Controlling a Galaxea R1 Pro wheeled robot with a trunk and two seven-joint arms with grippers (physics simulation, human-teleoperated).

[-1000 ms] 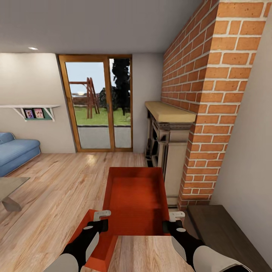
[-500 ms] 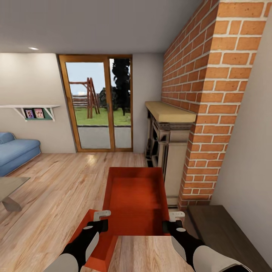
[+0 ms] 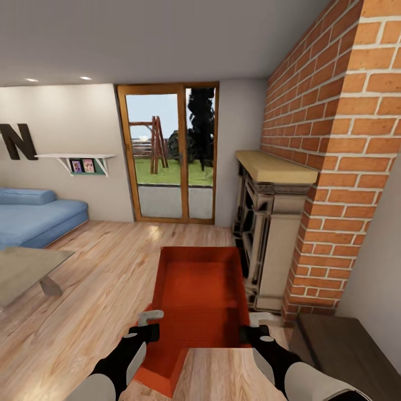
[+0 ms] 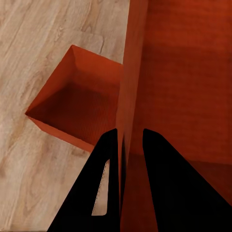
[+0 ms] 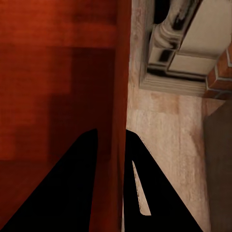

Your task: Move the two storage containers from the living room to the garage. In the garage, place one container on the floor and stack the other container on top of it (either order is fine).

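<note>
With the left gripper (image 3: 150, 319) and right gripper (image 3: 260, 321) each pinched on a side wall of the raised bin (image 3: 200, 292), above the second bin (image 4: 72, 108) on the wood floor (image 3: 94, 278), carrying well means level, matched arms and clearing the fireplace (image 3: 267, 223).

A brick chimney breast (image 3: 334, 139) rises above a cream fireplace (image 3: 273, 223) beside a wood-framed glass door (image 3: 167, 153) opening onto a lawn. A blue sofa (image 3: 39, 217) sits on light plank flooring (image 3: 100, 267) below a white wall shelf (image 3: 81, 161).
</note>
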